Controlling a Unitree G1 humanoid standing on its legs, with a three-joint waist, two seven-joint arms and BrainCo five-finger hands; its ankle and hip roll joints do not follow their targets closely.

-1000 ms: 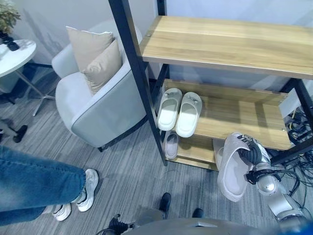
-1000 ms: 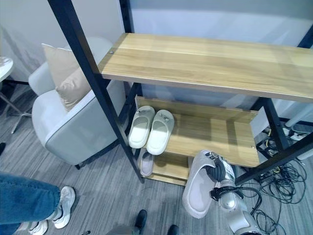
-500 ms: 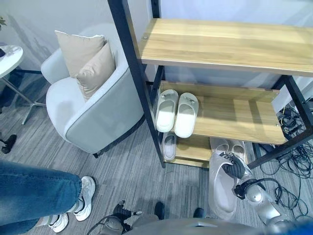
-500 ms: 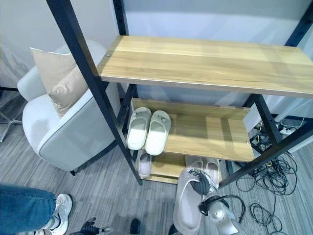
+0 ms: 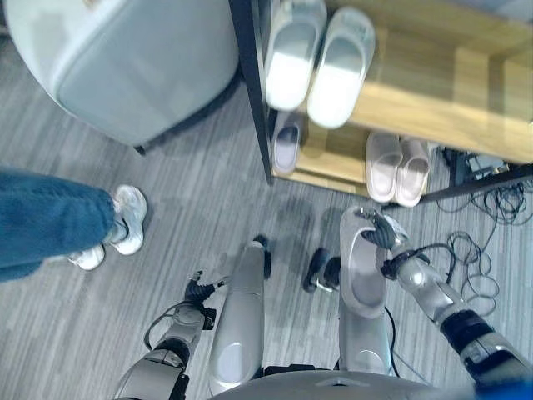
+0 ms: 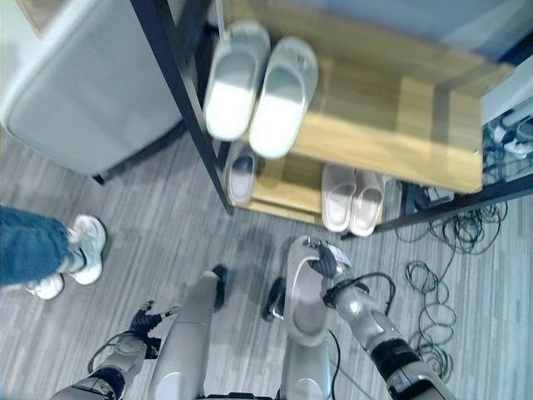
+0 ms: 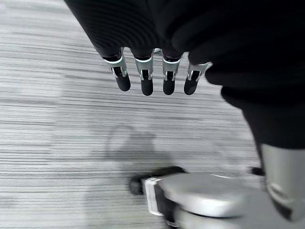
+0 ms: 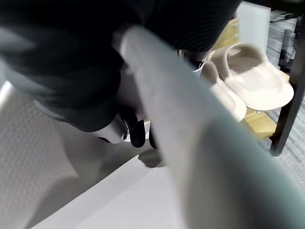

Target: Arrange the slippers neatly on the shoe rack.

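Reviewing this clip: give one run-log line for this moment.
right hand: holding grey slipper | left hand: open, idle | bottom shelf: beige pair, single slipper

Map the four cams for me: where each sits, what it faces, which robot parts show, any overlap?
Left eye view: head camera, looking steeply down at the wooden black-framed shoe rack and grey striped floor; right robot hand grips a grey slipper.
Right eye view: the same scene from slightly aside.
Left wrist view: along the left robot hand, straight fingers above the floor.
Right wrist view: against the grey slipper, facing the beige slipper pair on the bottom shelf.
Shared: that pair also shows in both eye views.
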